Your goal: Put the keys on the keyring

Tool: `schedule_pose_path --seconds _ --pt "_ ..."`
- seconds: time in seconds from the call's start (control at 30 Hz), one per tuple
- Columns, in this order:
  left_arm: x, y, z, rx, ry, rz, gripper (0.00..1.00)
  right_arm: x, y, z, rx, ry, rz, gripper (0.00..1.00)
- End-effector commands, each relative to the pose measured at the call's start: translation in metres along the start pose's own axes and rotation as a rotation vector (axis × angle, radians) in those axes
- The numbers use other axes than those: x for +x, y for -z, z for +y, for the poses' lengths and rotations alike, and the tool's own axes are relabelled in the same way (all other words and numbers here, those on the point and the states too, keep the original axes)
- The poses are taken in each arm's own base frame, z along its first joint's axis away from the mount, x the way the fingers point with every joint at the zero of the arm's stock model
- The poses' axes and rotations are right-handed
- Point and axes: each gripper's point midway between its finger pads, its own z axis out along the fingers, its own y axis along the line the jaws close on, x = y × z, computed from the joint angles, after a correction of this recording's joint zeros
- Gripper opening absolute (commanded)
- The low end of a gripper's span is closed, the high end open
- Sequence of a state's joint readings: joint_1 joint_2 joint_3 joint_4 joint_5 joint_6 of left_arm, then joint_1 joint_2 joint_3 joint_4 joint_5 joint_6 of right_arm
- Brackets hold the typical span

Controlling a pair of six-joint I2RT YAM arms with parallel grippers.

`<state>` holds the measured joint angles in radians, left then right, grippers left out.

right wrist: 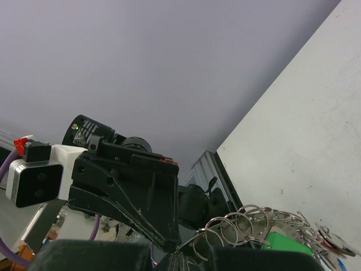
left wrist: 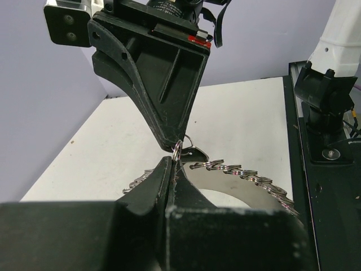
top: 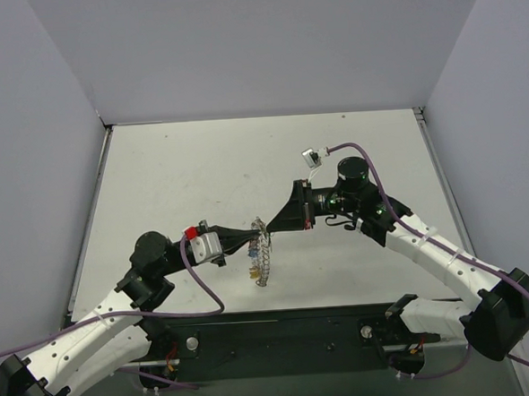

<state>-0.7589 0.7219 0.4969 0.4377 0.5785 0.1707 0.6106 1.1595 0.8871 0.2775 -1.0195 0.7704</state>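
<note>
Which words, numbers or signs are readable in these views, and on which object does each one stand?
No text can be read with certainty.
White print on the left arm's black wrist motor: too small to read.
White print on the right arm's wrist motor: blurred and cut off.
The keyring and the keys: no marking visible.
</note>
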Motion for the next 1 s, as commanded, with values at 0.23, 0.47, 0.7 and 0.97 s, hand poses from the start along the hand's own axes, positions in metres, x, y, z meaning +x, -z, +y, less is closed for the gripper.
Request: schedule_pose_path --seconds 0.23,0.47,0.7,0.97 --pt "-0.022 -0.001 0.005 -0.028 -0.064 -0.062 0.00 -0.014 0.000 0.031 -0.098 0.056 -0.022 0.00" --pt "-0.018 0.000 0.008 -0.059 -0.072 -0.051 0.00 -0.016 -0.001 0.037 -0.133 0.042 -0.028 0.00" --pt "-0.017 0.004 0.017 -0.125 -0.093 -0.047 0.00 -0.014 -0.001 0.036 -0.132 0.034 -0.024 0.00" --pt "-0.010 0.007 0.020 -0.158 -0.106 -0.011 0.00 -0.016 0.000 0.040 -0.145 0.031 -0.027 0.00"
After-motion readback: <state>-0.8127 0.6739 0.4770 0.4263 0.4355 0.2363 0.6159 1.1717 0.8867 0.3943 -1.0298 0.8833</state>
